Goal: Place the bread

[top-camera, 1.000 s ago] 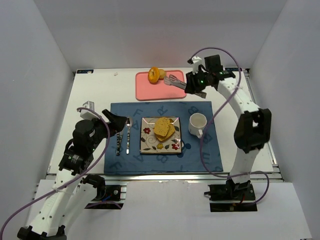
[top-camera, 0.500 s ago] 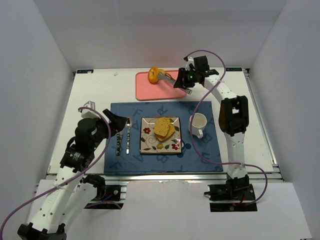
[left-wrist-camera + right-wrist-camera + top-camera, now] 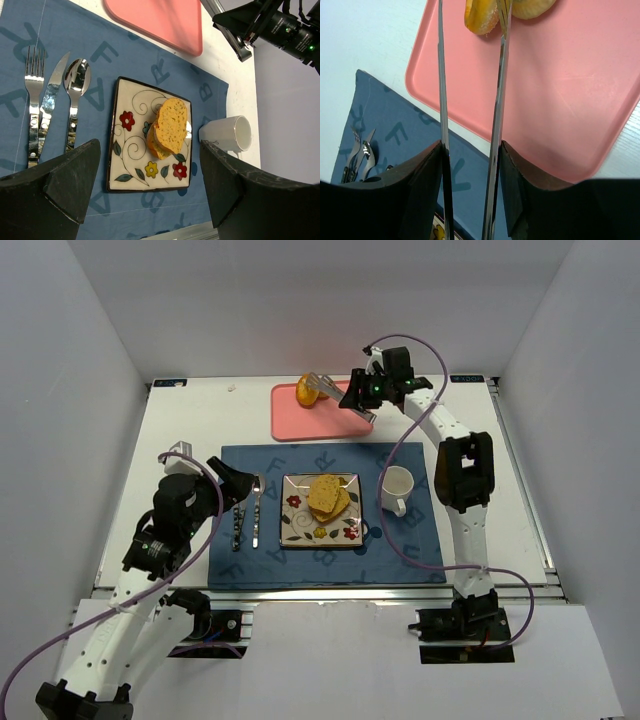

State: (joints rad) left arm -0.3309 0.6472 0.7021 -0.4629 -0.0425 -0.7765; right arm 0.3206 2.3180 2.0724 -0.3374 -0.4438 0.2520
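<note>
Currently the right gripper (image 3: 470, 150) clamps metal tongs (image 3: 497, 100), blades straddling the ring roll (image 3: 481, 17) at the far edge of the pink tray (image 3: 560, 100), evidently for pinching. Two slices (image 3: 171, 125) rest on the plate (image 3: 125, 165) nearside of that tray. The left gripper (image 3: 150, 170) stands open, empty.

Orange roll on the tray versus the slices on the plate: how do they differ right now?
The orange roll sits on the pink tray; the slices lie stacked on the flowered plate. The orange roll is deeper in colour and rounded; the slices are paler, flat ovals. The orange roll lies between the blades of the tongs; the slices have no tool on them. Both are golden-brown bread.
</note>
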